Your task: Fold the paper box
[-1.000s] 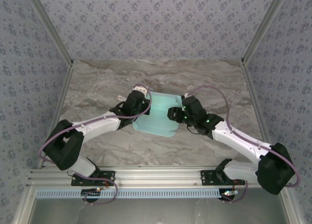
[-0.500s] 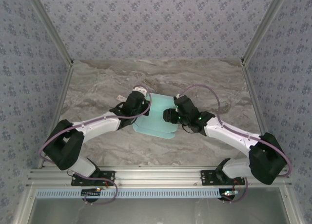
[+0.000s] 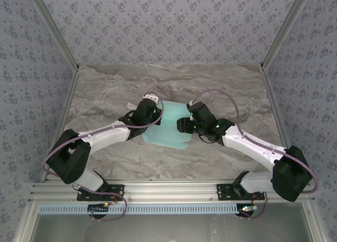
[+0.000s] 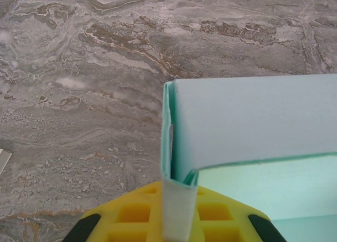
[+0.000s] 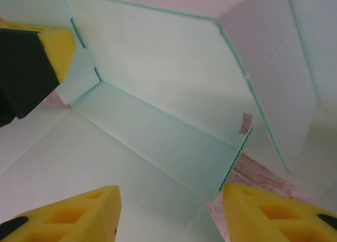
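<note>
Arms angle inward to the paper box [image 3: 169, 130]. Left gripper [image 4: 177, 213] pinches its folded wall edge tight; right gripper [image 5: 169, 213] hangs over the interior, jaws apart, holding nothing.

The box [image 3: 169, 130] lies on the table [image 3: 110, 86], near the middle, between the two grippers. The left gripper [image 3: 154, 111] is at the box's left side, and a standing wall of the box is between its fingers [image 4: 131, 215]. The right gripper [image 3: 183, 125] is at the box's right side, over the inside of the box, facing the left one. A small tag [image 3: 128, 107] lies on the table just left of the left gripper.
</note>
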### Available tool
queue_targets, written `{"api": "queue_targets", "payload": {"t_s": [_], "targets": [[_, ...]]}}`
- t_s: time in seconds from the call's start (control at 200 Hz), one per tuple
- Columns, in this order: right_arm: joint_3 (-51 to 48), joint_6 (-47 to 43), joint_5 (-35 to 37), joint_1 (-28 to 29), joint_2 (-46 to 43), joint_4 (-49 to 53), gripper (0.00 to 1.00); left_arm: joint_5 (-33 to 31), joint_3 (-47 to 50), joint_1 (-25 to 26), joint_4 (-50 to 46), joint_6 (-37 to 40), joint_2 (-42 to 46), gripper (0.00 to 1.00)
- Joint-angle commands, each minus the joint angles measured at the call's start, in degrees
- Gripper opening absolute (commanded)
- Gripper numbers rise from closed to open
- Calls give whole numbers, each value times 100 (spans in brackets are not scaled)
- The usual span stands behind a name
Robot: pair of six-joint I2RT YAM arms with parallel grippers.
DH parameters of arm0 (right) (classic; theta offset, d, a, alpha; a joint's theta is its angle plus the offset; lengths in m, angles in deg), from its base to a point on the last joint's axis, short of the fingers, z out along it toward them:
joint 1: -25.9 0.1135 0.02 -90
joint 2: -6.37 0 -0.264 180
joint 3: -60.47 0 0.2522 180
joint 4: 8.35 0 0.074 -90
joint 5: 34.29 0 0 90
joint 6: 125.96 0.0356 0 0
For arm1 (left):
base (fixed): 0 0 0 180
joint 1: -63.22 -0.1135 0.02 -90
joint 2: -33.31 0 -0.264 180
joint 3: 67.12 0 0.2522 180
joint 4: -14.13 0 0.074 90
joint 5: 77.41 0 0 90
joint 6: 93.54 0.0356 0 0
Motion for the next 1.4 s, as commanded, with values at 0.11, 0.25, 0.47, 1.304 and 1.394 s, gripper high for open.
{"api": "queue_targets", "payload": {"t_s": [0.11,0.25,0.47,1.304,1.394], "targets": [[556,-463,87,-75,-581,1118,61,96,-157,-89,88,-84,-89,4],[991,-929,20,-161,-783,1692,63,291,-188,-191,63,-163,-120,3],[1280,-1405,-174,-898,-1214,2282,64,519,-136,-349,24,-250,-33,3],[-487,-1595,-3663,-2853,-258,-505,55,994,49,-498,149,-471,168,3],[-501,-1602,-3800,-2783,-190,-608,53,1031,39,-493,149,-480,155,3]]}}
